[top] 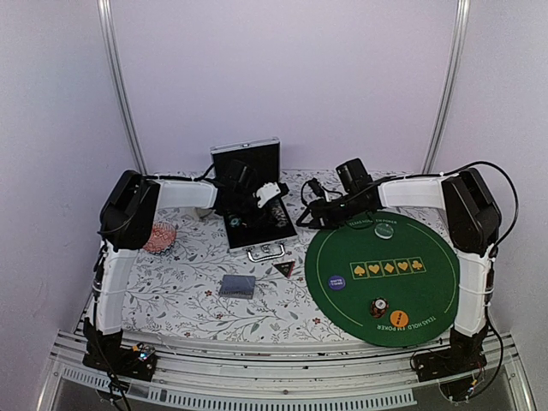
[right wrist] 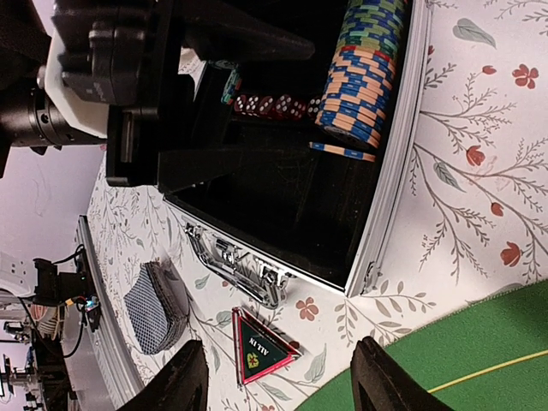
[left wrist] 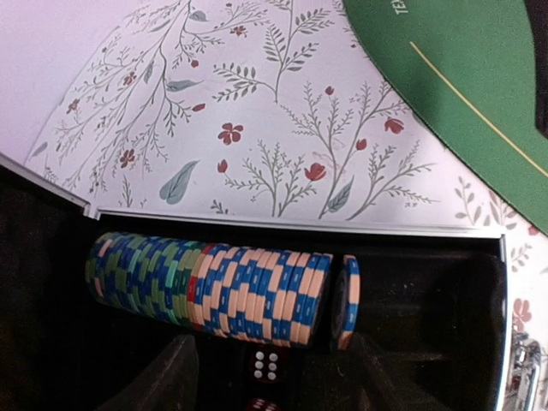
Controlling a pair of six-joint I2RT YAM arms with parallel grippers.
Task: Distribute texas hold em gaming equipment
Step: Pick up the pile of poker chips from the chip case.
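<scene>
An open metal case [top: 257,224] holds a row of striped chips [left wrist: 214,287], with one chip [left wrist: 346,301] standing slightly apart, and dice [left wrist: 266,364]. My left gripper [top: 264,204] is inside the case, open, its fingers [left wrist: 167,381] straddling the dice just below the chip row. My right gripper [top: 310,214] is open and empty over the cloth right of the case. In its wrist view the dark triangular marker [right wrist: 261,347] lies between its fingers [right wrist: 184,381], with the card deck [right wrist: 158,306] to the left. The green mat [top: 428,287] carries a purple button [top: 336,281], an orange button [top: 398,319] and a short chip stack [top: 378,306].
A pale disc [top: 384,229] lies at the mat's far edge. A pinkish object [top: 159,237] sits at the far left of the floral cloth. The case lid [top: 247,158] stands upright at the back. The case latch and handle [right wrist: 240,265] face the near side.
</scene>
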